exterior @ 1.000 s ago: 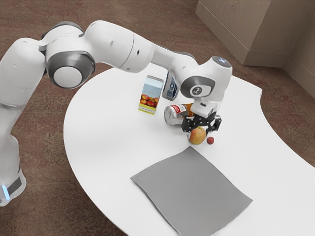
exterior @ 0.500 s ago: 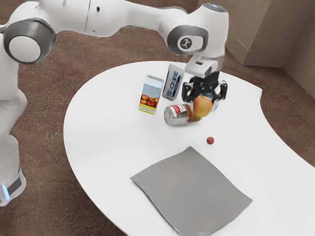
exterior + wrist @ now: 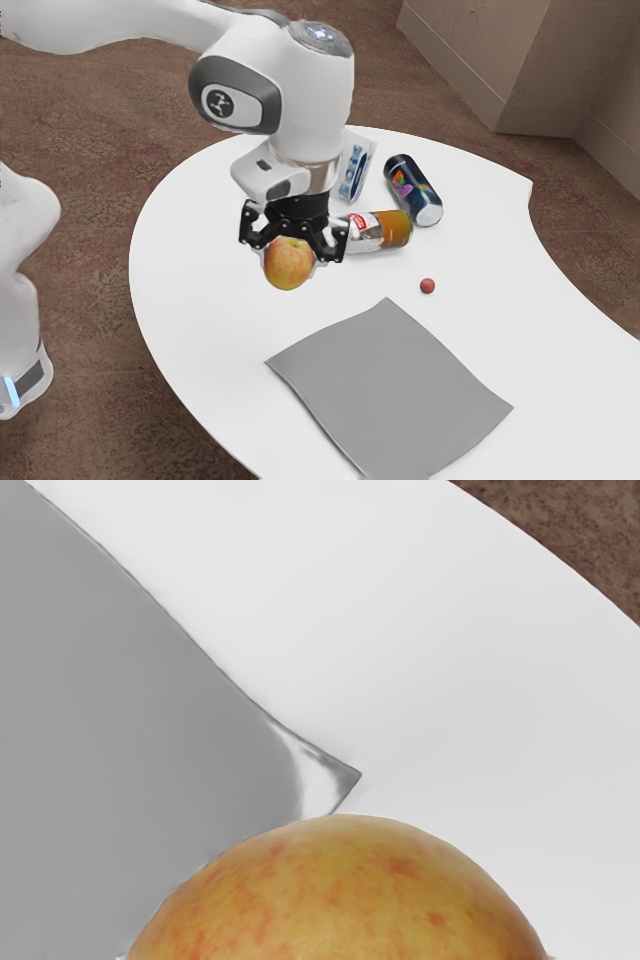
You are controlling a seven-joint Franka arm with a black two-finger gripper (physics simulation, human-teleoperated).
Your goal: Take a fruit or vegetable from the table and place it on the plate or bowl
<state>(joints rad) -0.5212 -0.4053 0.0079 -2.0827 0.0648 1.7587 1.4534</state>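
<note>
Pick is looking done | we are clamping the gripper [image 3: 291, 243] on the apple [image 3: 288, 264] from both sides | apple is hanging in the air near a corner of the gray mat [image 3: 390, 390] | we are judging the set-down not yet done.

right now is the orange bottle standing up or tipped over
Tipped over: the orange bottle lies on its side on the white table, near the blue can, which also lies flat.
</note>
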